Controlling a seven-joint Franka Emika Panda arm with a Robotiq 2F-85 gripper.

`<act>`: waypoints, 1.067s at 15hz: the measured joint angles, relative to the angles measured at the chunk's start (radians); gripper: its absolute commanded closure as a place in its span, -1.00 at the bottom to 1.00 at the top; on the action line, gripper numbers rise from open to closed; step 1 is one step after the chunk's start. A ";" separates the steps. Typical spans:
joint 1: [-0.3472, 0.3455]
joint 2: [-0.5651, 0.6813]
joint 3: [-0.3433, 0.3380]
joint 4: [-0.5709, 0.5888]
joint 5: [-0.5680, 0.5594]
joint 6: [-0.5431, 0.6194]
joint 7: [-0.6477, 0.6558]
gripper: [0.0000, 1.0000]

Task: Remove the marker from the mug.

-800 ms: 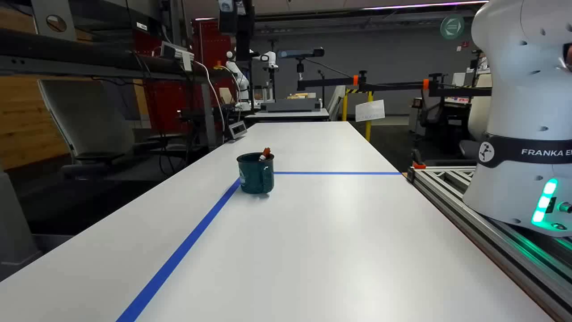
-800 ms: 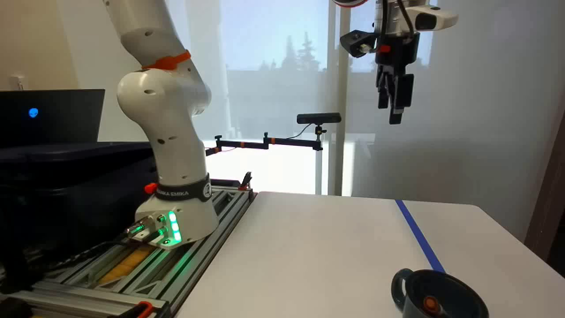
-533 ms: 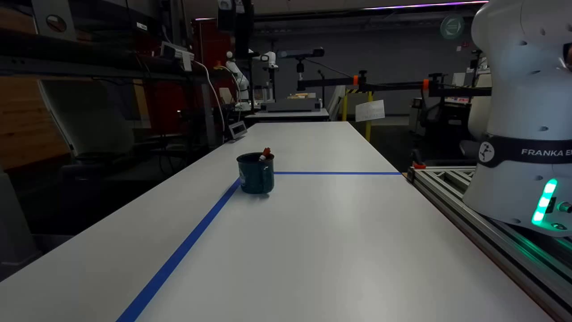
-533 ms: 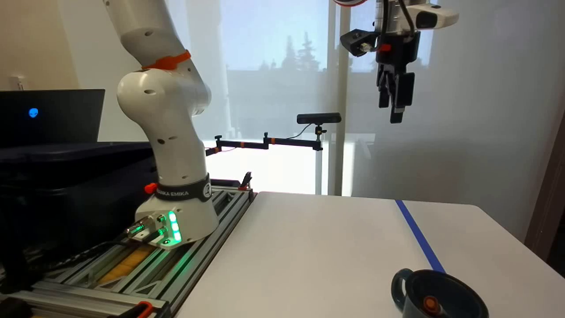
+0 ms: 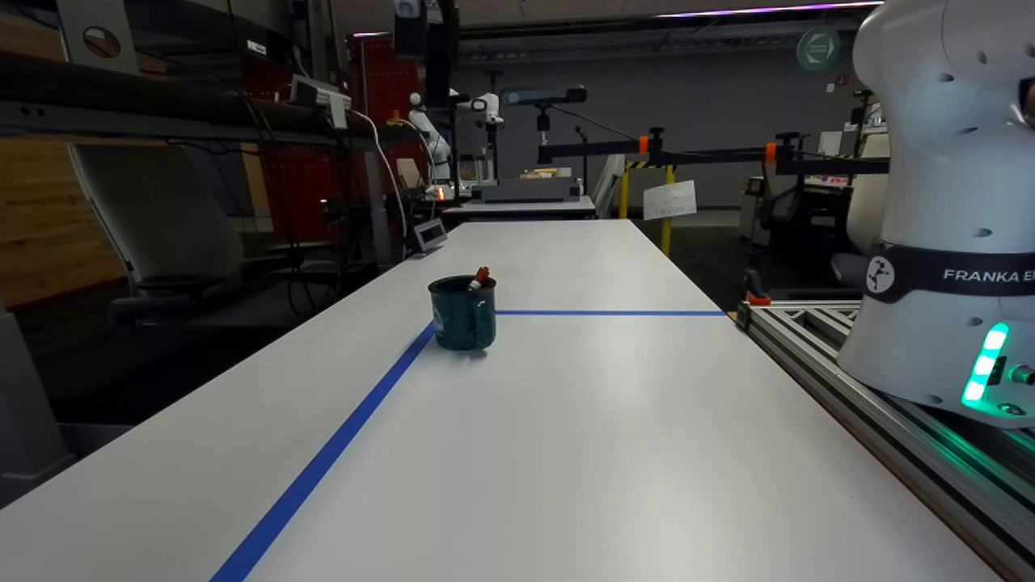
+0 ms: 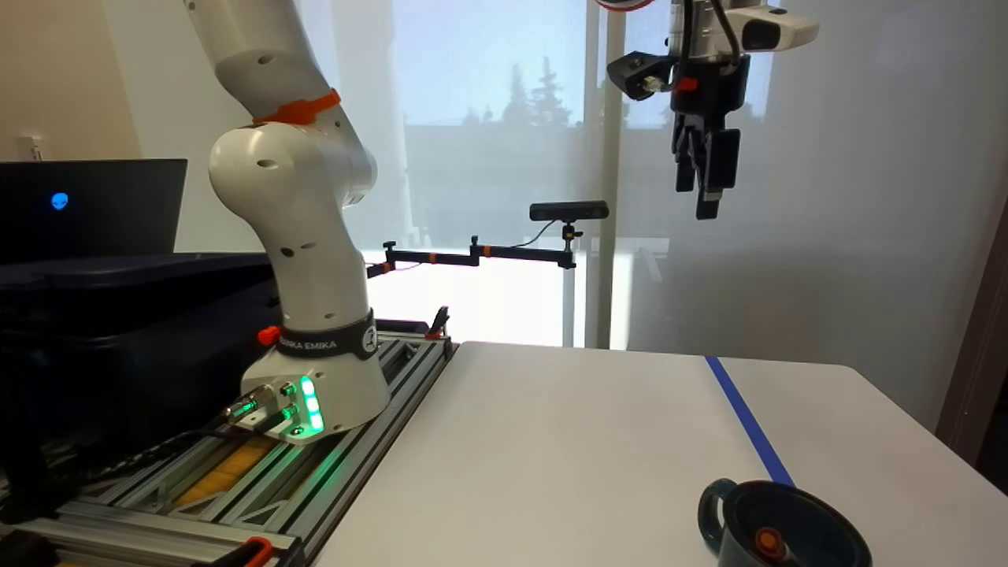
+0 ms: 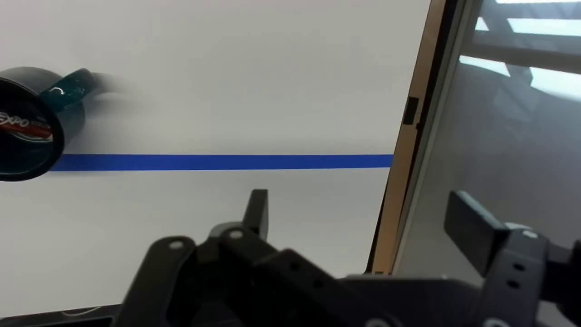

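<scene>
The dark teal mug [image 5: 463,323] stands upright on the white table beside the corner of the blue tape. The mug [image 6: 734,543] also shows at the bottom edge in an exterior view. The reddish-brown marker [image 5: 482,278] leans inside it, its tip just above the rim; the marker also shows end-on [image 6: 769,543]. In the wrist view the mug [image 7: 72,120] is cut by the left edge, with the marker [image 7: 28,130] inside. My gripper [image 6: 696,195] hangs high above the table, fingers down, away from the mug. In the wrist view the gripper [image 7: 358,213] is wide open and empty.
Blue tape [image 7: 218,162] runs along the white table [image 5: 614,453]. The table's far edge [image 7: 404,150] lies close to a window or wall panel. A small grey device [image 5: 430,234] sits at the table's edge. A camera on a black arm [image 6: 568,211] stands beyond the table.
My gripper has stayed practically still since the earliest frame. The mug and marker have not moved.
</scene>
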 measured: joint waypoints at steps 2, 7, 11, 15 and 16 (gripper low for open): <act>0.000 0.000 0.000 0.000 0.000 0.000 0.000 -1.00; 0.000 0.000 0.000 0.000 0.000 0.000 0.000 -1.00; -0.006 0.002 0.008 0.000 -0.009 0.010 -0.006 -1.00; -0.026 0.021 0.026 -0.007 -0.149 0.102 -0.062 -1.00; -0.034 0.029 0.027 -0.012 -0.194 0.128 -0.081 -1.00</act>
